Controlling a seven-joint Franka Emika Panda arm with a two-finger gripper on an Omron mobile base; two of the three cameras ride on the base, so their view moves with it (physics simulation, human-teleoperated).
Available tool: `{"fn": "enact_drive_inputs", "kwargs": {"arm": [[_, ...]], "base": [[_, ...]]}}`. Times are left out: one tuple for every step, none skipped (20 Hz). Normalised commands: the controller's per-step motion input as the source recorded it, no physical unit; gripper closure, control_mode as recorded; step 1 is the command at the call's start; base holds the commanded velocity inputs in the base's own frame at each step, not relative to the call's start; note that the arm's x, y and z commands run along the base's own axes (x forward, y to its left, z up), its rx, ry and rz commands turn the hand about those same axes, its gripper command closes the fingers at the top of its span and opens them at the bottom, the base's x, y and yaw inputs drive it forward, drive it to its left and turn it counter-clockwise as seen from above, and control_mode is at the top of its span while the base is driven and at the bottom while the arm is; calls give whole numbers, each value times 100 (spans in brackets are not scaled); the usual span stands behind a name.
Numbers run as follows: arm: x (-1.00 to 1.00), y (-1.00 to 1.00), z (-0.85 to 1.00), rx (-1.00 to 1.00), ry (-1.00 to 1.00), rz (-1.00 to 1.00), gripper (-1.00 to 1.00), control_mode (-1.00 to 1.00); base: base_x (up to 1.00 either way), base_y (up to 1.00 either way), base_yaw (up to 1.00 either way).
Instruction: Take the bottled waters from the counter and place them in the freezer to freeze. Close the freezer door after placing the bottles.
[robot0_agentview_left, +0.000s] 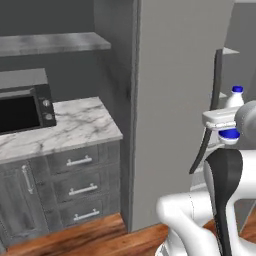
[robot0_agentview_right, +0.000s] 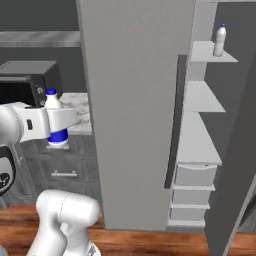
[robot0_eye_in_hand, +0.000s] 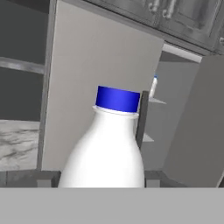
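Bottle (robot0_eye_in_hand: 107, 148) upright, cap up, in hand (robot0_agentview_right: 59, 124).

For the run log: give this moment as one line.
gripper: shut on labelled bottle | plain bottle: upright on top freezer shelf | freezer door: open | counter: microwave left

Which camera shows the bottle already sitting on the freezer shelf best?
The right base view: the shelved bottle stands upright on the top white shelf, unblocked. The hand view shows it small, beyond the held bottle.
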Motion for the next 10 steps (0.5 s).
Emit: {"fn": "enact_drive_inputs", "kwargs": {"arm": [[0,0,0,0,0,0,100,100],[0,0,0,0,0,0,100,100],[0,0,0,0,0,0,100,100],[0,0,0,0,0,0,100,100],[0,0,0,0,0,0,100,100],[0,0,0,0,0,0,100,100],[0,0,0,0,0,0,100,100],[0,0,0,0,0,0,100,100],[0,0,0,0,0,0,100,100],[0,0,0,0,0,0,100,100]], "base": [[1,-100,-13],[11,-95,-5],[6,-85,0],[6,-90,0],[11,-91,0],[9,-92,0],[11,-88,0],[12,-81,0],[16,-78,0],[23,-71,1]]}}
